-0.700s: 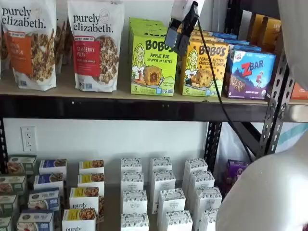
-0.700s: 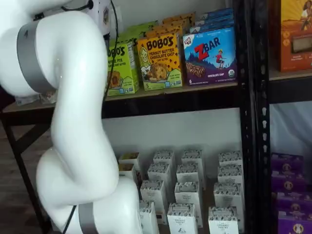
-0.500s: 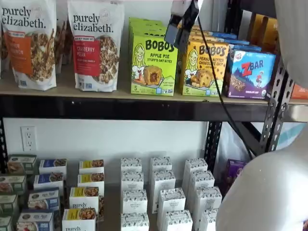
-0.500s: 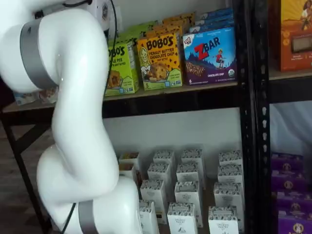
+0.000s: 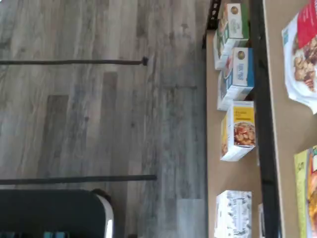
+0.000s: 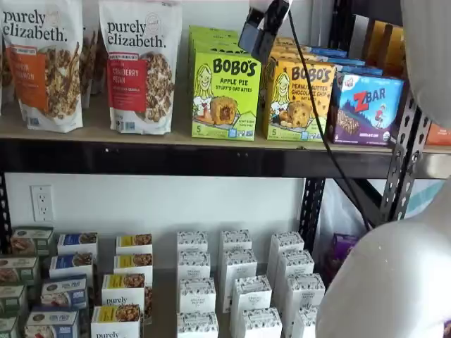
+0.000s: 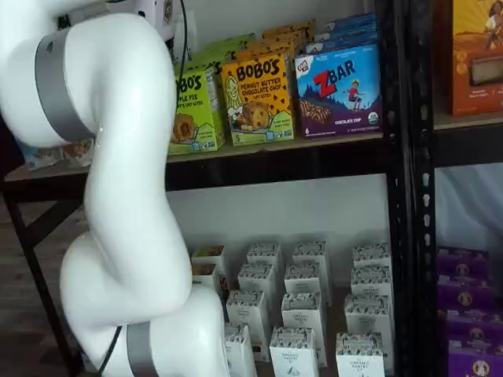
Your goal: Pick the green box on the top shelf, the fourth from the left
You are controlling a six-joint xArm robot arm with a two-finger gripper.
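The green box (image 6: 225, 95), a lime-green Bobo's Apple Pie carton, stands upright at the front of the top shelf (image 6: 176, 156). Its front face is uncovered. In a shelf view the arm hides its left part (image 7: 195, 106). Its lime edge shows in the wrist view (image 5: 303, 198). My gripper (image 6: 255, 39) hangs from the view's top edge, above the box's upper right corner and in front of it. Only its black fingers show, side-on, with nothing in them. A black cable (image 6: 317, 120) runs down beside them.
An orange-yellow Bobo's carton (image 6: 299, 98) stands right of the green box, then a blue ZBar box (image 6: 366, 105). Two granola bags (image 6: 141, 67) stand to its left. Small white cartons (image 6: 236, 282) fill the lower level. The white arm (image 7: 118, 196) blocks the left of a shelf view.
The gripper has barely moved, still covering the green box's upper right corner. The boxes have not moved.
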